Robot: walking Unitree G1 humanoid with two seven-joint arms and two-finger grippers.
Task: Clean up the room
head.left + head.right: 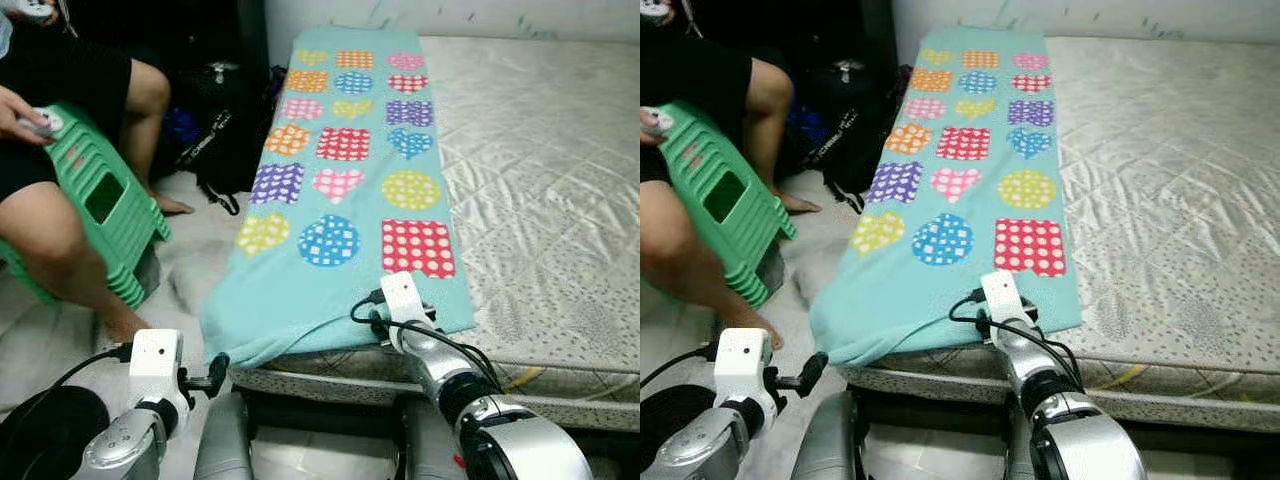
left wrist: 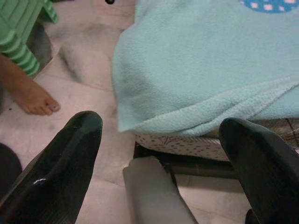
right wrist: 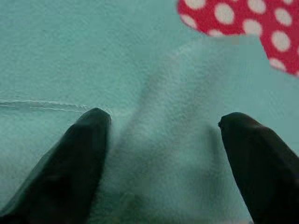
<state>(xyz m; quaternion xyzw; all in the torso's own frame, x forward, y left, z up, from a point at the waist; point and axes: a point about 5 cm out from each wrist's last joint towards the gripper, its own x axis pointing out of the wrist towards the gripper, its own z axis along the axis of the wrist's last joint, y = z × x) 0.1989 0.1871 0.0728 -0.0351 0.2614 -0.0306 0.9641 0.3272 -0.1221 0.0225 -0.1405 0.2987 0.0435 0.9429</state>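
A bare quilted mattress [image 1: 540,180] carries a long aqua fleece blanket [image 1: 345,170], patched with dotted hearts, squares and circles, its near corner drooping over the bed edge. The right gripper [image 3: 161,154] rests low on the near hem, fingers spread, a fabric ridge between them, seemingly ungripped. The left gripper [image 2: 163,158] hovers open beside the hanging corner.

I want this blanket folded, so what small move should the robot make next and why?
Probably shut the right gripper on the raised fold of the blanket: its open fingers straddle that fold at the near hem, while the left gripper hangs open, short of the corner.
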